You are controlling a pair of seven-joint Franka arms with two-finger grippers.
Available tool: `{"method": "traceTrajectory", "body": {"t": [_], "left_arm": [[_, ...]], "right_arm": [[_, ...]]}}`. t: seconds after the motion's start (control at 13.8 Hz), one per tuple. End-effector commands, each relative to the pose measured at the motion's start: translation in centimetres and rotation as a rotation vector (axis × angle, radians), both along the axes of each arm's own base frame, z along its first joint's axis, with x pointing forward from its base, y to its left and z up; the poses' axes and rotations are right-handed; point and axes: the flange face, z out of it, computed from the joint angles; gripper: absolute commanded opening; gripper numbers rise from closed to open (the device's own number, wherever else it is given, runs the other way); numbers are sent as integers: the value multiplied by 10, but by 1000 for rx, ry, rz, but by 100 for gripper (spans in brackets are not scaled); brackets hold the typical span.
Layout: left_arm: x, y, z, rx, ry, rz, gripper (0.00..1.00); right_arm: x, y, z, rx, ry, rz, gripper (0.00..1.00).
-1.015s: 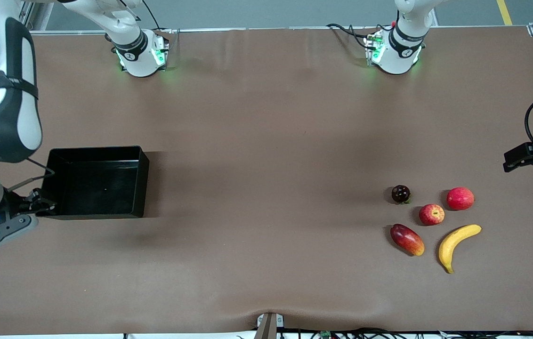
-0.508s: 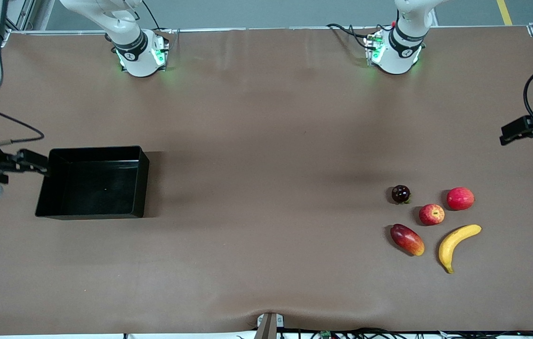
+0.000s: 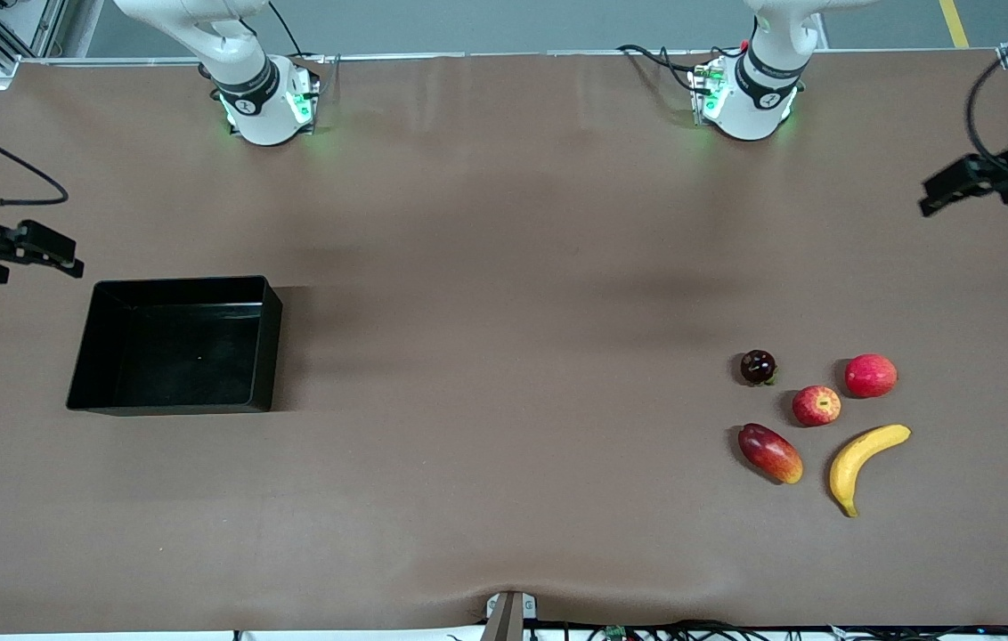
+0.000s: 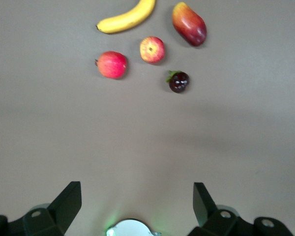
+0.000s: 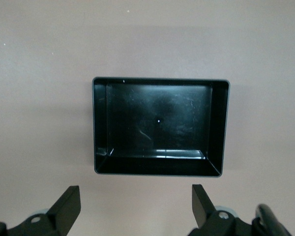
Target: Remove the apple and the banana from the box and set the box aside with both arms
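Resting on the surface (image 3: pixel 504 267): box (image 3: pixel 265 347), banana (image 3: pixel 863 452) beside apple (image 3: pixel 816 405); left end effector (image 4: pixel 137 209) and right end effector (image 5: pixel 136 209) held wide, empty, raised above the surface.

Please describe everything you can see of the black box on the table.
The black box is a rectangular open-top tray with low walls, seemingly plastic, glossy inside and empty. It sits flat and upright on the brown table toward the right arm's end, away from the fruits. Nothing touches it except the table.
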Motion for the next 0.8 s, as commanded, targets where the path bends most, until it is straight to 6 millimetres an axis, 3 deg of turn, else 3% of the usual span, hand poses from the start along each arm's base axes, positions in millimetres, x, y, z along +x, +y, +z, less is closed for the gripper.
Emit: {"method": "traceTrajectory", "body": {"t": [0.0,0.07,0.36,0.73], "left_arm": [[-16,-24,8,-3,-11,-5,100],[-18,-28,10,-5,-13,-16,100],[-21,-25,10,-5,-9,-42,100],[-30,-10,24,-19,-13,-219,100]], "right_arm": [[-13,8,15,-1,-14,14,100],[-9,8,32,3,-43,15,100],[-1,11,51,-12,-44,29,100],[-6,1,44,-19,14,9,100]]}}
